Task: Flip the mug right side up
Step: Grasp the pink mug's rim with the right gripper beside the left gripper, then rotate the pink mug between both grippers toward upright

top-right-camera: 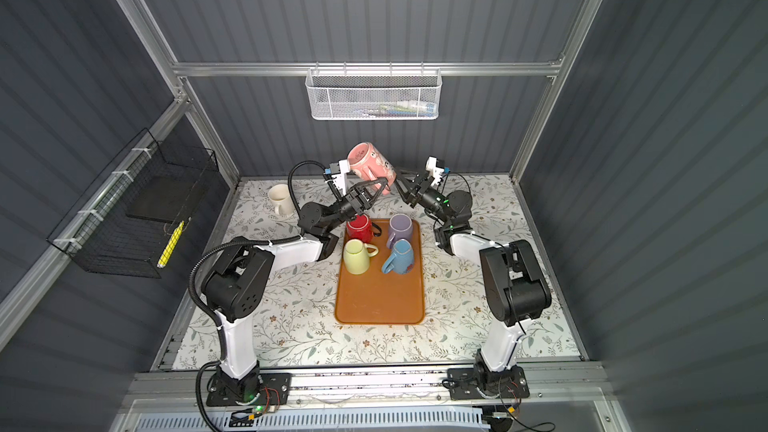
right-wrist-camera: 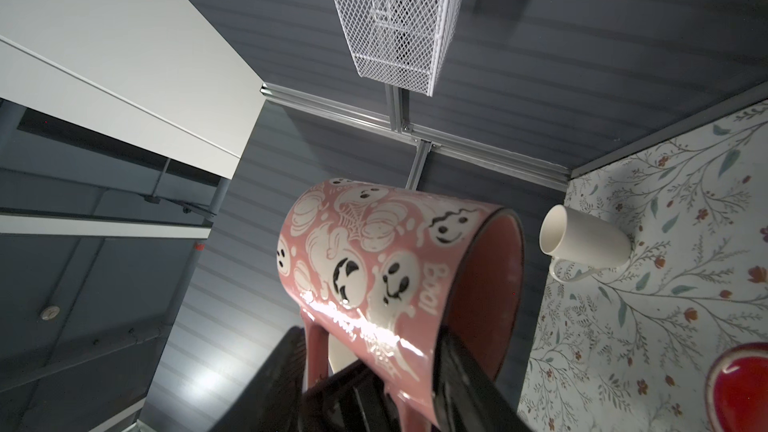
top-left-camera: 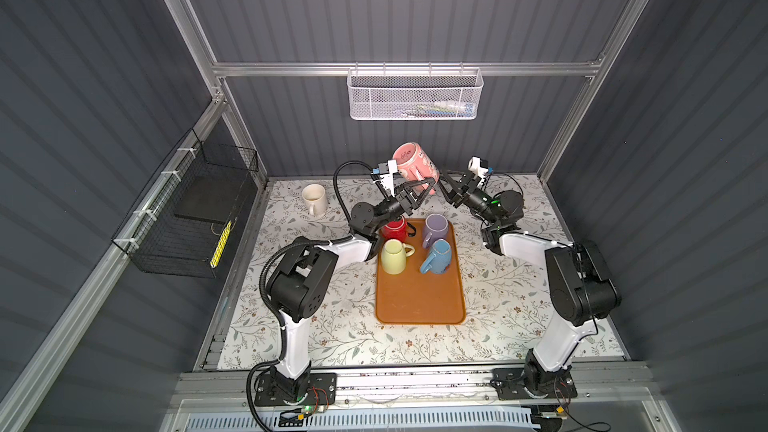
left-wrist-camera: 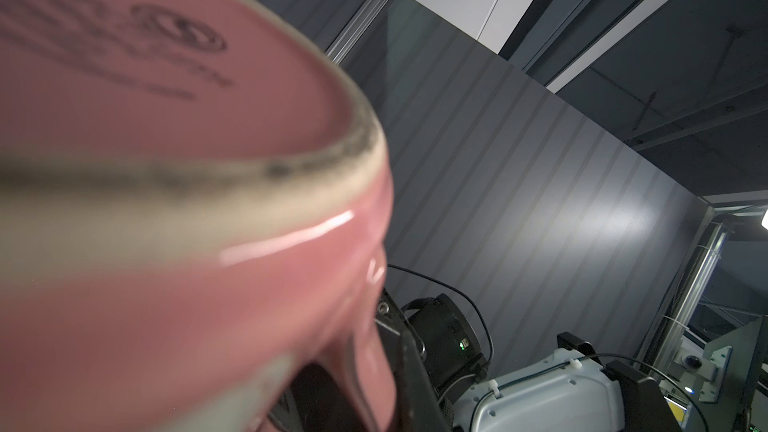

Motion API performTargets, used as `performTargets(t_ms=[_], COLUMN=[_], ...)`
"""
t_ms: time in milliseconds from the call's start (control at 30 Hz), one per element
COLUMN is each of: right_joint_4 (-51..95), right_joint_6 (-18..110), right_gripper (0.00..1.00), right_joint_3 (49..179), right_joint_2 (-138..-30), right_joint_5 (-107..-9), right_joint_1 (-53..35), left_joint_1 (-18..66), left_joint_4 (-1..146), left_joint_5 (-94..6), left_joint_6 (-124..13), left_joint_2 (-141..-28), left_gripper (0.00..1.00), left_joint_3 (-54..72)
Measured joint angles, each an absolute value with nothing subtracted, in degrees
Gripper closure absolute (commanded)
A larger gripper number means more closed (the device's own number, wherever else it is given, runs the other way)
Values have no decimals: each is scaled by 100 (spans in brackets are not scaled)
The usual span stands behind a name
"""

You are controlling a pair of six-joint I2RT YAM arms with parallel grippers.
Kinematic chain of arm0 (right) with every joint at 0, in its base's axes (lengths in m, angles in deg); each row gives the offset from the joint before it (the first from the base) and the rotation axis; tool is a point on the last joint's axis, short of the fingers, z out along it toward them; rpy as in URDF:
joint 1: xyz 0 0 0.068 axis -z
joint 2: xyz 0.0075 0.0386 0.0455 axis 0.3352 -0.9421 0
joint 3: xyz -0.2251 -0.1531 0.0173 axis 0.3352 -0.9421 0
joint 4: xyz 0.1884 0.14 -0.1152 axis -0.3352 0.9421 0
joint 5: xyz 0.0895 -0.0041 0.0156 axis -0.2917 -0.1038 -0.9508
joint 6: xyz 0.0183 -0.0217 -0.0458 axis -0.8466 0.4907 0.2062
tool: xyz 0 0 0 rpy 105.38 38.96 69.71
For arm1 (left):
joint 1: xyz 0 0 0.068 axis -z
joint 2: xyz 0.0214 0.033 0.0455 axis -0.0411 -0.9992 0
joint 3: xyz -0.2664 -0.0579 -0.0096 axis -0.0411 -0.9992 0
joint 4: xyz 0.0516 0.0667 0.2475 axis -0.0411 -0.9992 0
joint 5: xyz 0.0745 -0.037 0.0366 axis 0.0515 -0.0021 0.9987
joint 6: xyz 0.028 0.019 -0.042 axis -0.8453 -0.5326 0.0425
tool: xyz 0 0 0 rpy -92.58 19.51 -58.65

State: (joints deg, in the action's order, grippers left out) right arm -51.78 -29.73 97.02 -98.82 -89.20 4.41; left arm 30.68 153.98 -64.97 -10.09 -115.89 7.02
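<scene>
Left gripper (top-left-camera: 424, 185) first: jaws pinched tight on the handle (right-wrist-camera: 313, 351) of the pink Halloween mug (top-left-camera: 415, 166), ghosts and pumpkins all over it. The mug hangs in the air between the two arms, beyond the far end of the orange tray (top-left-camera: 419, 305), touching nothing else that I can see.

Over to the right gripper (top-left-camera: 445, 188): jaws partly apart, just beside the mug's rim, gripping nothing I can make out. Whether a tip touches that rim, I cannot tell.

Now the mug's attitude, and this is the story. It lies roughly on its side, stamped base tipped up toward the top views, mouth slanting down toward the right arm. So I'd call it partway: lifted, yes; righted, not yet. Left to do, by my reading: swing the mouth upward, perhaps with the right gripper's help, then set it down and let go.

Around it, a red mug (top-left-camera: 395, 228), purple mug (top-left-camera: 435, 228), yellow mug (top-left-camera: 393, 256) and blue mug (top-left-camera: 436, 255) sit on the tray. A cream mug (top-left-camera: 313, 198) stands mouth-up on the floral table (top-left-camera: 498, 284), well apart.
</scene>
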Motion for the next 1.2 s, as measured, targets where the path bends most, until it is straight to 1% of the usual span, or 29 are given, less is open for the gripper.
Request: performTargets(t_ms=[200,367,433,567,633,800,1200], right_joint_4=[-5030,-5038,-5028,-4975,-4947,-4857,-4818], right_joint_6=[-2923,-2888,-2851,-2735,-2665,-2416,-1955], right_gripper=[48,48,48,47,47,47,47], right_joint_3=[10474,10819,10865,10865,10865,10926,11398], right_joint_2=[-9933,-10062,-10140,-10289,-10350,-10400,-10529], right_joint_5=[-9392,-9569,-9600,-9696,-9742,-9843,-10079], right_joint_1=[473,449,436,403,392,338,263], left_joint_1=[3044,3026,3013,3011,3011,3013,3037], left_joint_4=[15846,15940,15942,15940,15940,15960,15966], left_joint_5=[-6412,-6414,-6412,-6414,-6416,-6434,-6388], left_joint_6=[-781,-626,-556,-456,-423,-242,-91], left_joint_2=[-11611,-11651,-11705,-11838,-11891,-12000,-11996], left_gripper=[100,100,100,95,95,99,95], left_joint_3=[917,1094,1118,1120,1120,1251,1419])
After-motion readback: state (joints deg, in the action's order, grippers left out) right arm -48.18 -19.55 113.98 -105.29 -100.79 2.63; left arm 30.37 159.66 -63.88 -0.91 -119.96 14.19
